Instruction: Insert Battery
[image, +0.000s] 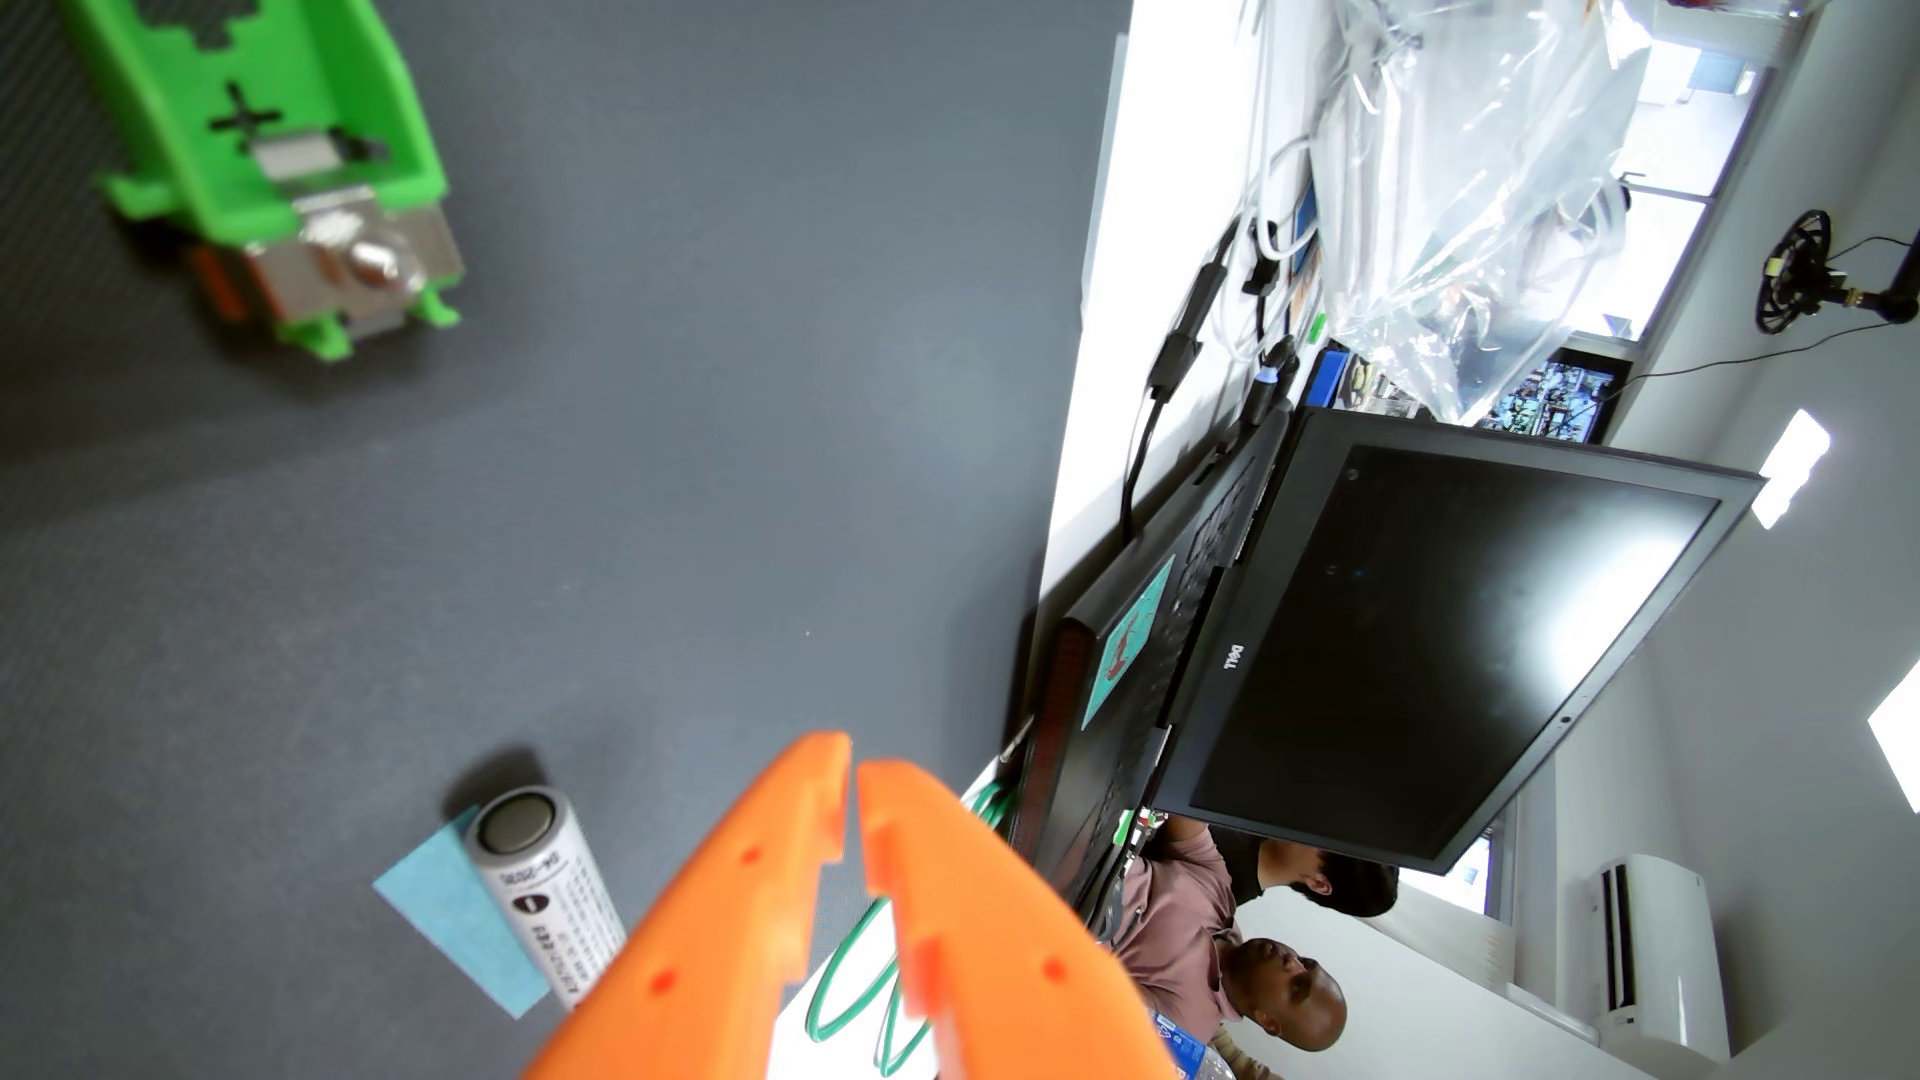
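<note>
Your gripper (854, 768) is nearly closed and empty. The battery (545, 893) lies lower left, beside it; the green holder (281, 135) waits upper left. Open wider, then straddle the battery's middle squarely.

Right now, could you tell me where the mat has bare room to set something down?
The wide grey mat is bare between the green battery holder at upper left and the battery on its blue paper at the bottom. It is crowded past the mat's right edge: laptop, cables.
</note>
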